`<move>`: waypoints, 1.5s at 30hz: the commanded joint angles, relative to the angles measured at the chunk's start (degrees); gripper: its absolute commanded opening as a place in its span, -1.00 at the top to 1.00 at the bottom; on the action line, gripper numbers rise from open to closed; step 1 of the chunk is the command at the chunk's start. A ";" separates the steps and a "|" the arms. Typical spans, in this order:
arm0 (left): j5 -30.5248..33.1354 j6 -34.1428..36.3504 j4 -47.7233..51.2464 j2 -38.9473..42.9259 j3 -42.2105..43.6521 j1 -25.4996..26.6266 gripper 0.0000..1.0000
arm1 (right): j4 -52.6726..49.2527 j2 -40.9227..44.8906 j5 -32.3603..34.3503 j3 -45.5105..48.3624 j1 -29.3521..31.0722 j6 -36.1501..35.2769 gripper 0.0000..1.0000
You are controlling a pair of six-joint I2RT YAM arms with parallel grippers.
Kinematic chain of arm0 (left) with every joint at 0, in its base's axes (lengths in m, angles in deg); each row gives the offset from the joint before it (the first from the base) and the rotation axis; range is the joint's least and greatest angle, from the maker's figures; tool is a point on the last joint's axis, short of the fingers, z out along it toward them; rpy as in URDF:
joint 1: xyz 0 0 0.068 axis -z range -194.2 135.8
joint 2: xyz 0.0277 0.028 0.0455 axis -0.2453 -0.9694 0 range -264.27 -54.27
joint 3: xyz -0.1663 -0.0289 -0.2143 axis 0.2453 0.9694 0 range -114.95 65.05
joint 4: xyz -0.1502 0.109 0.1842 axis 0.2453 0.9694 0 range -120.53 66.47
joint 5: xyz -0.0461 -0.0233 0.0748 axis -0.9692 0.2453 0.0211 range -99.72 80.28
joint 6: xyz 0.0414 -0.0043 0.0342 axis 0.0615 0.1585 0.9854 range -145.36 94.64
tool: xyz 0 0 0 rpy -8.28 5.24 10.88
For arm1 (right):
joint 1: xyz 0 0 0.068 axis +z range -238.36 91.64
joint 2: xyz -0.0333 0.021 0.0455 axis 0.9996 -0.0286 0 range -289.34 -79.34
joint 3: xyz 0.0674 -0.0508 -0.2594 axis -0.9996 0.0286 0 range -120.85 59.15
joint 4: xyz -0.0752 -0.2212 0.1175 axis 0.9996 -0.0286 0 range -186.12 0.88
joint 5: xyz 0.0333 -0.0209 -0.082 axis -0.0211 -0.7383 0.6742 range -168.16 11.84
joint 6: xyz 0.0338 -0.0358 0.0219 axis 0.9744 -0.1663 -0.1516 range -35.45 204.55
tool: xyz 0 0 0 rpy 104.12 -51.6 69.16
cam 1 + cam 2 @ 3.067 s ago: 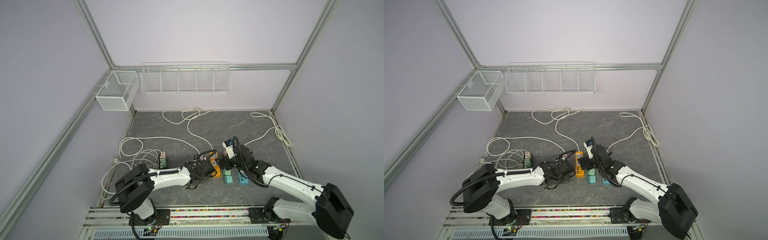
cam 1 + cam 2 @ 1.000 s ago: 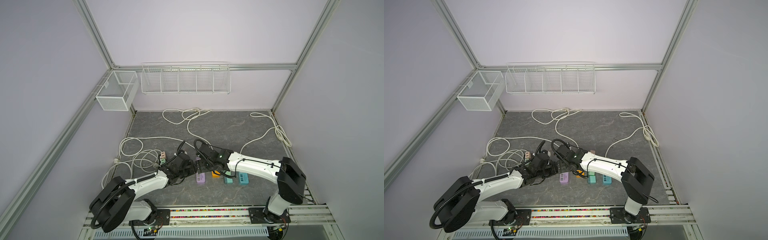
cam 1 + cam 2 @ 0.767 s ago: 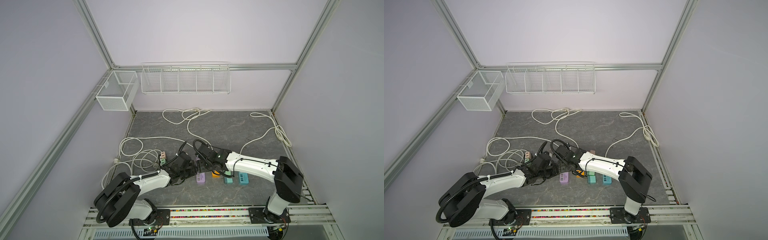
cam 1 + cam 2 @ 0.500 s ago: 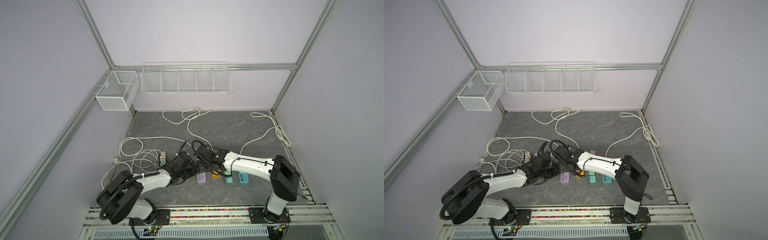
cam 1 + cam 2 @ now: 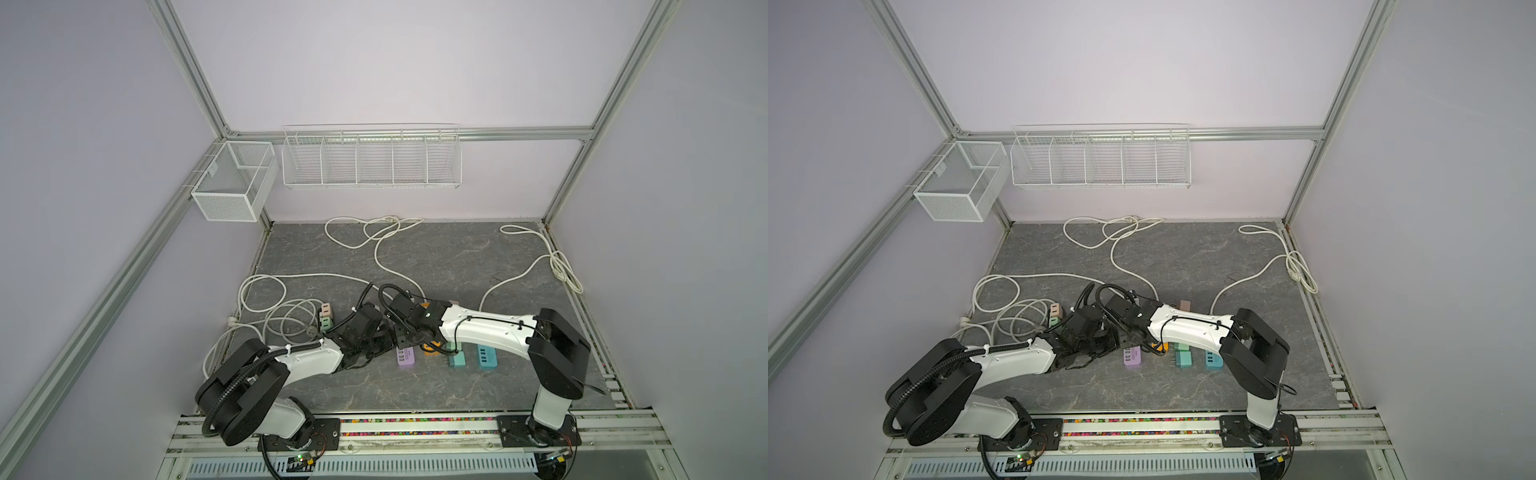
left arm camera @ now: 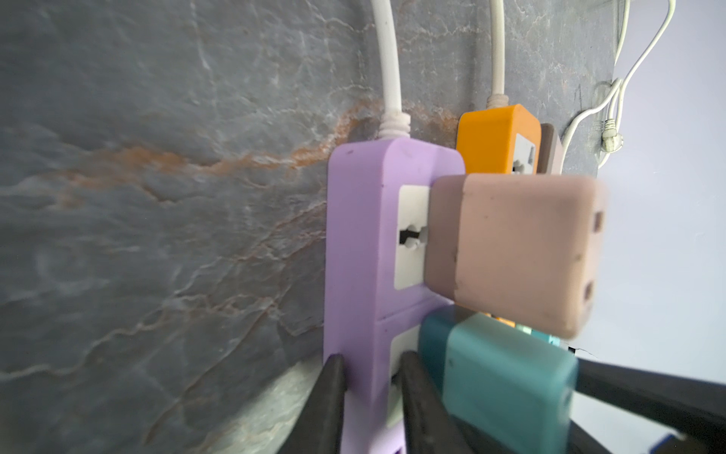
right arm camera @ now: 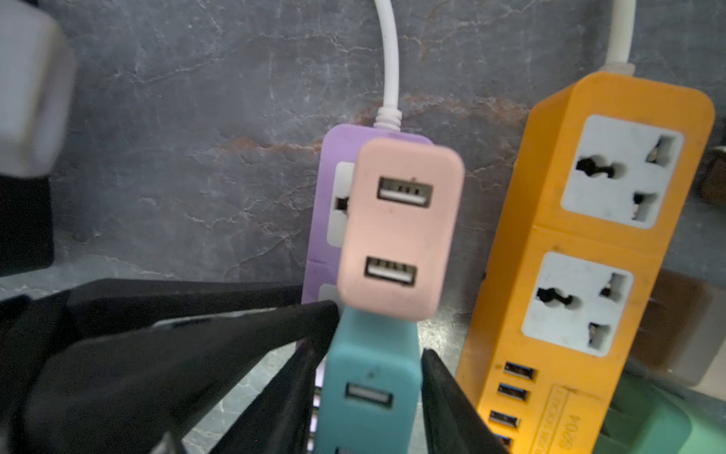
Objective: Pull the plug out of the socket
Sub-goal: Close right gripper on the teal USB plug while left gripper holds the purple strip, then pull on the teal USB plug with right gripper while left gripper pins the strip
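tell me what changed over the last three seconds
Both grippers shifted left from the orange strip to the purple strip. The left gripper closed on its edge, the right gripper around the teal plug. The orange strip, teal strips and white cables stayed put.

Matt plastic purple strip [image 6: 353, 243], matt plastic teal plug [image 7: 369, 373], veined stone-look tabletop [image 6: 157, 196]

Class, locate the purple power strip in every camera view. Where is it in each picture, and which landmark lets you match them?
In a top view: purple power strip at lower centre.
In a top view: same spot.
Left wrist: the strip mid-frame, edge-on, teal plug seated in it.
Right wrist: centre, mostly behind the pink plug.
Shared landmark: orange power strip right beside it.
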 commanded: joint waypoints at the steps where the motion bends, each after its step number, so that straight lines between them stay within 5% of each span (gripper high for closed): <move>1: 1.66 -0.44 4.16 -1.27 0.90 -0.02 0.49 | -0.61 -1.56 0.33 -1.24 0.69 0.88 0.12; 23: 5.17 -0.02 9.37 -2.57 -0.60 1.30 0.57 | -2.12 -3.54 -0.73 -3.88 1.63 0.09 0.43; 45: 5.80 0.38 11.44 -3.28 -1.01 2.25 0.59 | -1.64 -0.86 -1.11 -1.34 -0.31 0.19 0.50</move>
